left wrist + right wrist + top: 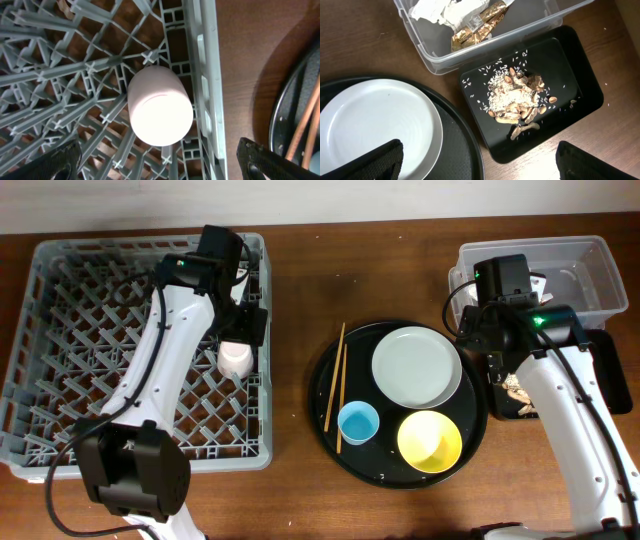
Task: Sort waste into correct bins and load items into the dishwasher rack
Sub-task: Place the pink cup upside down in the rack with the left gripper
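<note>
The pink cup (236,358) stands upside down among the pegs at the right side of the grey dishwasher rack (60,380); it also shows in the left wrist view (160,107). My left gripper (243,328) is open just above it, holding nothing. On the round black tray (330,430) lie the chopsticks (335,385), the white plate (416,366), the blue cup (358,422) and the yellow bowl (430,441). My right gripper (497,360) is open and empty over the shallow black tray (570,65), which holds food scraps (520,97). The clear tub (530,25) holds the napkin (437,10) and the wrapper (477,22).
The round black tray sits mid-table between the rack and the bins. The clear tub (600,270) stands at the back right, with the shallow black tray (610,385) just in front of it. Bare wooden table lies along the front edge.
</note>
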